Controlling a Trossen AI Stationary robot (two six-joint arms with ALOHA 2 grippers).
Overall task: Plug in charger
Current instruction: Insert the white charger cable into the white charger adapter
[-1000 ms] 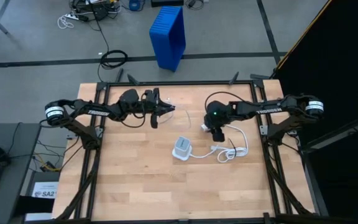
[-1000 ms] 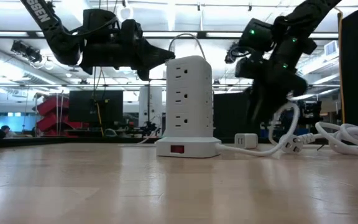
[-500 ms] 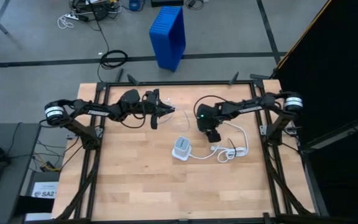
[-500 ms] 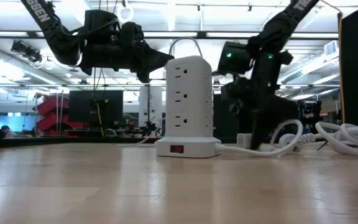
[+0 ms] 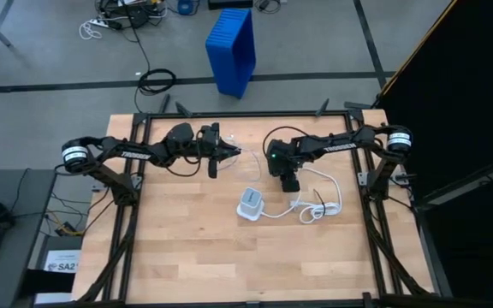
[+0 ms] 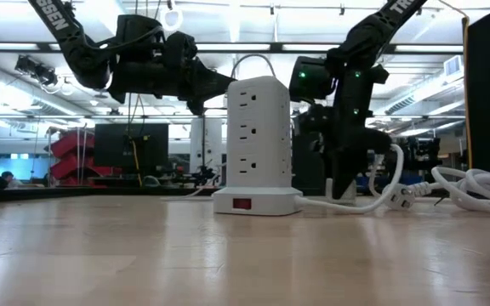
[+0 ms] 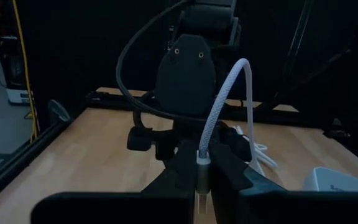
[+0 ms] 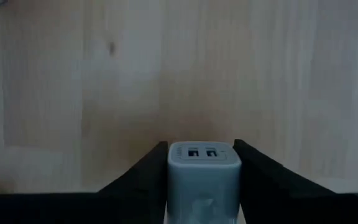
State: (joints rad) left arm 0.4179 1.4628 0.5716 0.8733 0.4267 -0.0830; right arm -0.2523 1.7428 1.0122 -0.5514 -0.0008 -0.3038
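Observation:
The charger (image 8: 204,177), a small pale grey block with two ports on its end, sits between the fingers of my right gripper (image 8: 204,155). That gripper (image 5: 290,182) points down at the table just right of the white socket tower (image 5: 249,204), and in the low view it (image 6: 340,183) hides the charger. My left gripper (image 5: 228,152) hovers above the table's far left part, level and pointing right. It is shut on a thin white braided cable (image 7: 229,93). My left gripper pinches the braided cable at its plug end (image 7: 202,163) between the two fingers, which lie level and point toward the table's right. The cable arcs up and over beyond the fingertips, clear of the table. My right gripper pinches the charger by its two side faces (image 8: 174,180), coming from above with the fingers pointing down. Whether the charger still rests on the table I cannot tell.
The socket tower (image 6: 258,140) stands upright near the table's middle, with a red switch on its base. A thick white cord (image 5: 319,205) runs from its base and lies coiled toward the table's right. A blue bin (image 5: 232,50) stands on the floor beyond the far edge.
My right gripper has moved toward the table's left and come down over the charger, which earlier lay in plain sight on the table beside the tower. The fingers now stand on both sides of it.

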